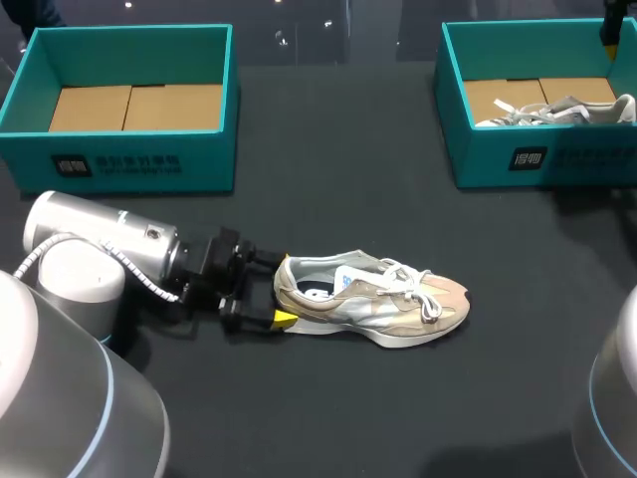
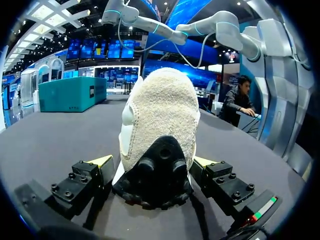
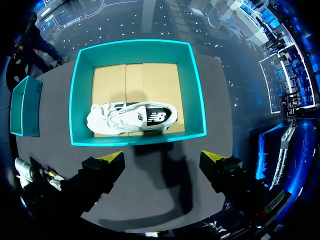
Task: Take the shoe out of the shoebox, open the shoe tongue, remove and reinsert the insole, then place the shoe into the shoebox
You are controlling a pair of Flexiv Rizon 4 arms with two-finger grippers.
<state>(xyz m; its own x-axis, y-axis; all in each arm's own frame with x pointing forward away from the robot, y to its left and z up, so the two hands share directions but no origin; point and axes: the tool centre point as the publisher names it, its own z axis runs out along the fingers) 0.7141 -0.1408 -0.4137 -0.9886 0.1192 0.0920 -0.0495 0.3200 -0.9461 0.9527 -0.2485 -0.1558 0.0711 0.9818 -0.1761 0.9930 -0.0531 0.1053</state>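
Left gripper (image 1: 283, 289) straddles the beige sneaker's (image 1: 388, 304) heel, its fingers spread just clear of it. Right gripper (image 3: 162, 159), wide open and empty, hangs above the teal shoebox (image 3: 196, 92).

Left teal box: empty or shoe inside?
Empty. The left shoebox shows only its cardboard floor; the beige shoe lies outside it.
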